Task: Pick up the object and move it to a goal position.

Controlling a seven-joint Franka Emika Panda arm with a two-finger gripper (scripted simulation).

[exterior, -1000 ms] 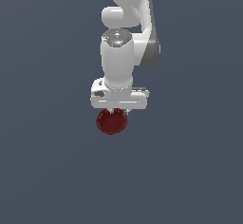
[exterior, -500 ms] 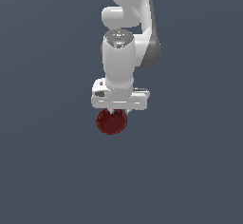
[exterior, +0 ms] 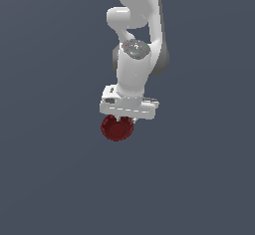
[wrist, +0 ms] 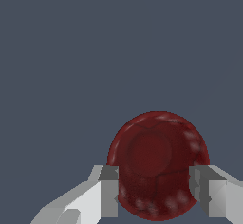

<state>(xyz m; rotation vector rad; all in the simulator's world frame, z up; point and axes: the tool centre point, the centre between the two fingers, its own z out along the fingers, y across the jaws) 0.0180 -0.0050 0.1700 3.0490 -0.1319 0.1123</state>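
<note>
Little has moved since the earlier frames: the tool (exterior: pixel 119 119) hangs over the bowl (exterior: pixel 117 128), fingers (wrist: pixel 108 192) flanking its sides, open and not gripping it. Next comes more turning and shifting over it, not yet grasping.

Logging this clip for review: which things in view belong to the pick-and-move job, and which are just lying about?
Part of the job:
- small dark red round shallow bowl, sitting between the fingers
- white two-fingered gripper, one finger on each side of the bowl

Just lying about:
- nothing; only the plain grey-blue ground shows, and no goal marker is visible
</note>
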